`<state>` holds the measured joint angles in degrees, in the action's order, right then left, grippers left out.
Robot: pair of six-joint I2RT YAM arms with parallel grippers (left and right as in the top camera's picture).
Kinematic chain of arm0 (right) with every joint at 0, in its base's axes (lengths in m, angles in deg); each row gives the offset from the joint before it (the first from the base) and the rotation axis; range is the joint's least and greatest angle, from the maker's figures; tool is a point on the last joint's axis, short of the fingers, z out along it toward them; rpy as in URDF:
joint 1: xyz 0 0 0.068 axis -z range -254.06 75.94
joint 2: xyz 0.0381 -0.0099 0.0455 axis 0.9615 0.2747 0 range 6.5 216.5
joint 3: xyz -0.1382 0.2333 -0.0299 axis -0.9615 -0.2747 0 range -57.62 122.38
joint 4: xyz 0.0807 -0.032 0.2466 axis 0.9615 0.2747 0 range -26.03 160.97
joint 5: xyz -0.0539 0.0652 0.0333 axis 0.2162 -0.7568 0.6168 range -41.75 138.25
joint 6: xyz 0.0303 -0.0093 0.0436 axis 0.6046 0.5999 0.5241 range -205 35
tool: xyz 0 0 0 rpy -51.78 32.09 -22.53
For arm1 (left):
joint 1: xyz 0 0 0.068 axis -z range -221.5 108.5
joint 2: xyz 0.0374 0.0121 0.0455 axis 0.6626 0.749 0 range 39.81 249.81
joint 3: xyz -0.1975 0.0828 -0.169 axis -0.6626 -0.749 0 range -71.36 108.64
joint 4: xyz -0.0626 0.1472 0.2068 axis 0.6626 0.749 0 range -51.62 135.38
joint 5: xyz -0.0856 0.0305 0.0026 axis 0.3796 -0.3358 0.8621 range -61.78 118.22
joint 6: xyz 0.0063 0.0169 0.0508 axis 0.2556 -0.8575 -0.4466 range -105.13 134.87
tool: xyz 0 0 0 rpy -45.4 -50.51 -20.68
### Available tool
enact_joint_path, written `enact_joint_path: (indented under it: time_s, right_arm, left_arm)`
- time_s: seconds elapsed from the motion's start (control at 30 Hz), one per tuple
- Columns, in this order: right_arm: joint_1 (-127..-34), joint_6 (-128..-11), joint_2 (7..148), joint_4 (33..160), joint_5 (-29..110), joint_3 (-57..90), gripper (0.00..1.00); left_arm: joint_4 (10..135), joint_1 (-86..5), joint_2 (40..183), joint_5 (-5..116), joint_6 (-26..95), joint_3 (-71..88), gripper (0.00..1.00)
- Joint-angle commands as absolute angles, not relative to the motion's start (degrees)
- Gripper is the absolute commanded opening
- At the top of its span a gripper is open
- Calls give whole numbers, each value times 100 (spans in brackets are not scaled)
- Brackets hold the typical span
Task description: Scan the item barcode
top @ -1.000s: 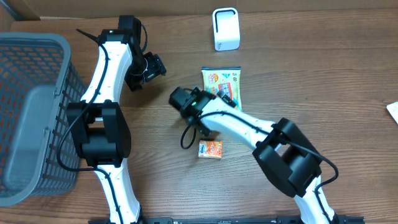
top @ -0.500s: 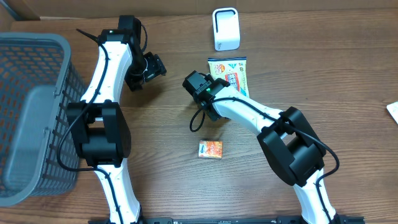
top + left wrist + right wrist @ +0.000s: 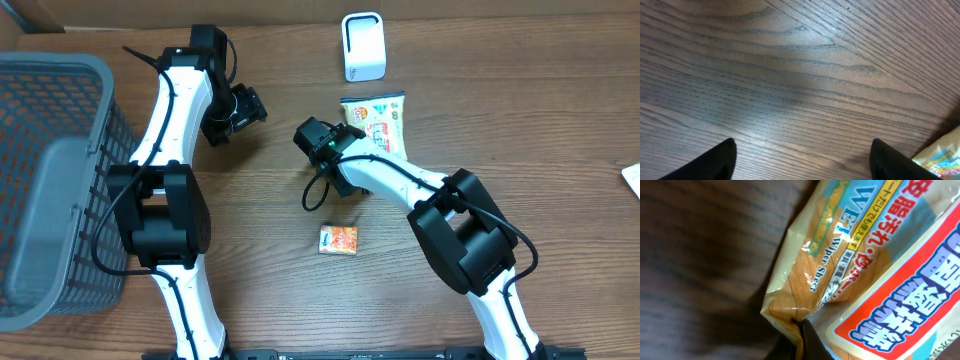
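the wiper sheet pack lies tilted just in front of the white scanner, near it but not touching, at the far middle of the table. the right fingers are pressed together on the pack's left edge; in the right wrist view a dark finger pinches the crimped corner of the pack. whether the pack is off the wood cannot be told. the left fingers hover well to the left, spread apart, their two dark fingertips framing wood grain, with the pack's corner at the frame's lower right. a small orange packet lies nearer the front, apart from both arms, and a grey basket stands at the left edge.
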<state>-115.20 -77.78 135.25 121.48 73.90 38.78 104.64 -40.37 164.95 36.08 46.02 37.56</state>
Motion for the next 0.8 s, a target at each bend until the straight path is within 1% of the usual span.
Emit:
enact_joint_path:
  time_s: [0.0, 0.23, 0.3, 0.4, 0.63, 0.77]
  right_arm:
    - [-11474, -7533, 13123, 12288, 6424, 4377, 4]
    - [-11474, -7443, 12211, 12610, 4636, 5078, 4]
    - [-11474, -7399, 11942, 12603, 4247, 5100, 4]
    - [-11474, -7380, 11636, 12610, 3738, 5102, 4]
    - [-11306, -7375, 11392, 12496, 2433, 5098, 4]
    - [-10900, -7026, 11394, 12426, 2230, 4930, 4]
  left_arm:
    - [10459, -3996, 16314, 3588, 4406, 3861, 72]
    - [10451, -3998, 16314, 3665, 4187, 3861, 72]
    - [10440, -3998, 16314, 3662, 4189, 3861, 77]
    - [10422, -3998, 16314, 3662, 4189, 3861, 78]
    - [10409, -3998, 16316, 3662, 4189, 3861, 79]
    - [10416, -3998, 16316, 3665, 4189, 3861, 79]
